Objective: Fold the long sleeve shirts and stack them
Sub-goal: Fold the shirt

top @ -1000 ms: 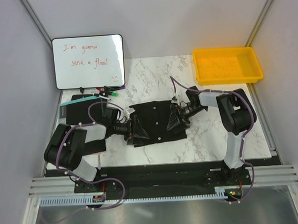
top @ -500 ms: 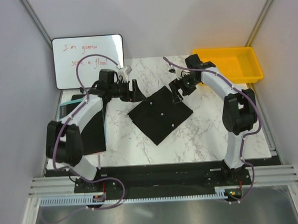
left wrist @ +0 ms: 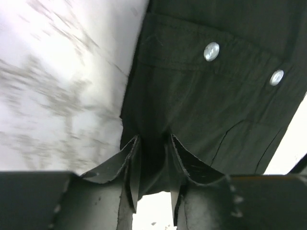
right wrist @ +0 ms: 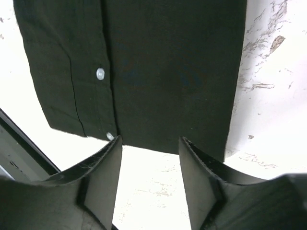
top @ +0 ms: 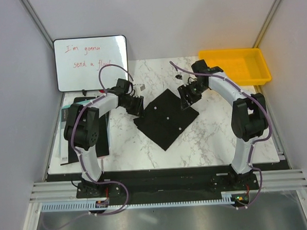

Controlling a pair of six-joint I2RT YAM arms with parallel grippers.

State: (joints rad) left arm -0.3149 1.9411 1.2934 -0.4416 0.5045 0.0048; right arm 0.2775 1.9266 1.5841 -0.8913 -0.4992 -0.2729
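Left gripper (left wrist: pixel 153 140) is closing at the left corner of the plain black soft-cloth long sleeve shirt (top: pixel 166 119), which lies folded square, cornerwise, mid white marble tabletop (top: pixel 216 132). Right gripper (right wrist: pixel 150 140) sits spread apart just off the shirt's right edge. I'd open on the left and lift straight up so the fold doesn't drag.

Plain black soft-cloth long sleeve shirt (top: pixel 166 118): folded into flat, roughly square packet, turned diamond-wise, one corner toward arm bases. Small pale buttons (left wrist: pixel 211 51) face up. Lies left of yellow plastic tray (top: pixel 234 67), nearer arms, well apart.
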